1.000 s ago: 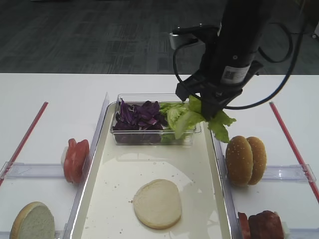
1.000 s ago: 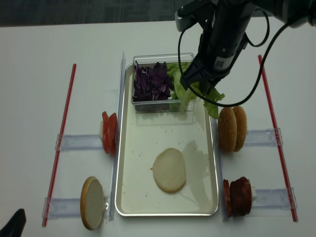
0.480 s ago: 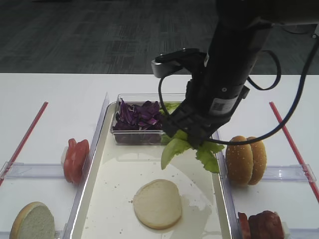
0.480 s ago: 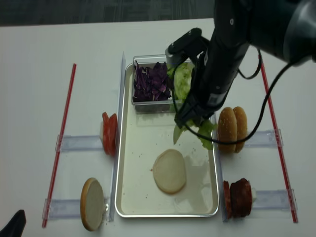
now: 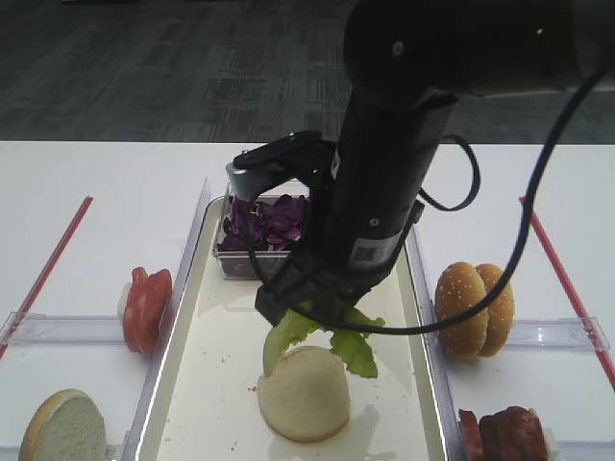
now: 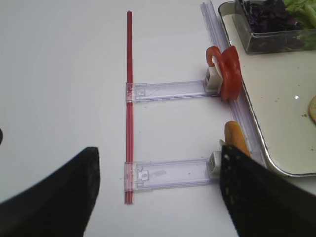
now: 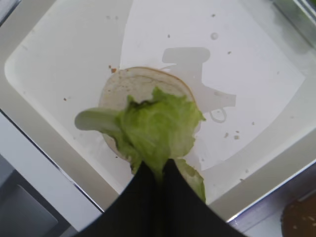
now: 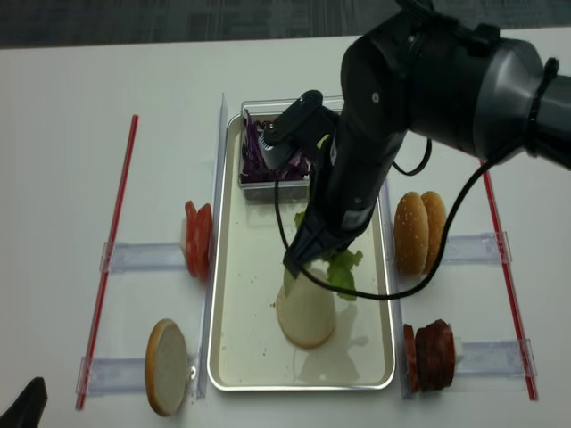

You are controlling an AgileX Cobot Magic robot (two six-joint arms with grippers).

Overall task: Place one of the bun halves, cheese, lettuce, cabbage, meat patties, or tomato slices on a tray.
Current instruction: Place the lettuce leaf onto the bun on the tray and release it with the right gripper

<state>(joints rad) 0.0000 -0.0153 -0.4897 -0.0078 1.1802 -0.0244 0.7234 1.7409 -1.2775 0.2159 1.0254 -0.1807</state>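
Observation:
My right gripper [image 7: 158, 170] is shut on a frilly light-green lettuce [image 7: 158, 123] leaf. The leaf hangs just over a pale bun half [image 7: 133, 81] that lies flat on the cream tray [image 7: 256, 79]. From above, the lettuce [image 8: 343, 267] drapes at the bun half's [image 8: 305, 316] far edge; whether they touch I cannot tell. My left gripper [image 6: 158, 192] is open over bare table left of the tray, holding nothing. Purple cabbage [image 5: 269, 221] and green lettuce fill a clear box at the tray's far end. No cheese is in view.
Tomato slices [image 8: 198, 239] and a bun half [image 8: 167, 354] stand in clear holders left of the tray. Bun halves [image 8: 421, 232] and meat patties [image 8: 430, 355] stand on the right. Red strips [image 8: 111, 250] lie along both sides of the table.
My right arm has carried the lettuce from beside the clear box down the tray toward me and lowered it over the bun half.

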